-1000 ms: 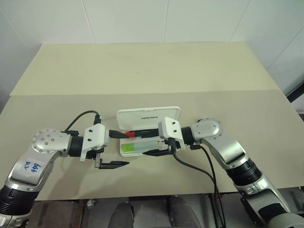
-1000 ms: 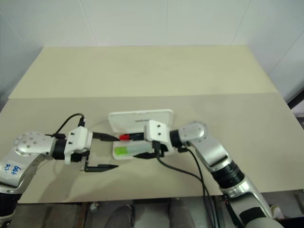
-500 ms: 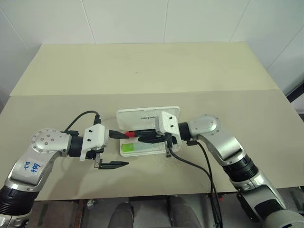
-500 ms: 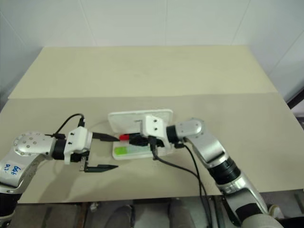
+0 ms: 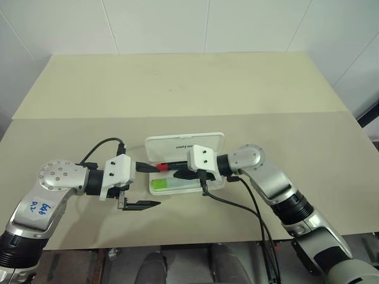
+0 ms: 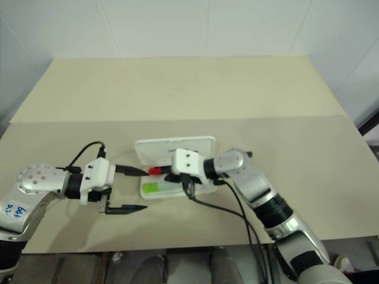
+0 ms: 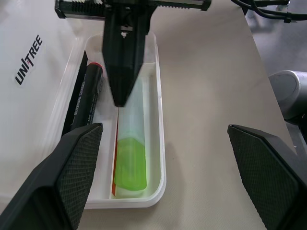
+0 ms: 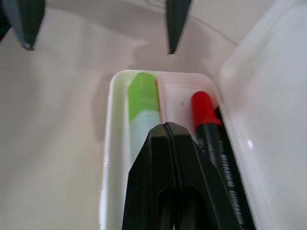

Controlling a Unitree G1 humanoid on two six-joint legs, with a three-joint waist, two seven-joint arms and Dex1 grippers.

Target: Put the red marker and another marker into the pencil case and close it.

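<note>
1. Change vs approx. one sec ago: the right gripper (image 5: pixel 181 175) was seen part open at the near edge of the pencil case (image 5: pixel 210 139); its fingers are now pressed together w/ nothing between them, and it has been brought over the tray, tips hanging above the gap between the two markers (left wrist view).
2. The left gripper (image 5: pixel 148 185) is seen unmoved, jaws spread wide & empty, just beside the case's end.
3. The red marker (image 7: pixel 84 97) is lying in the tray along the hinge side, red cap toward the left gripper.
4. The other marker (image 7: pixel 131 158), lime green, is lying in the tray along the outer wall, beside the red one.
5. Meaning for the task: both markers are judged already placed; only closing is left. The lid is lying flat & open on the far side, logo up.
6. The shut right fingers are judged to be tidying the markers or readying a push; which one can't be told.
7. Surroundings: the table (image 5: pixel 177 83) is beige w/ a seam across it; a black cable (image 5: pixel 237 204) is trailing from the right wrist over the near edge.
8. Obstacles: the right gripper is over the tray, so it must be cleared before the lid can be swung down. The cable could possibly snag.
</note>
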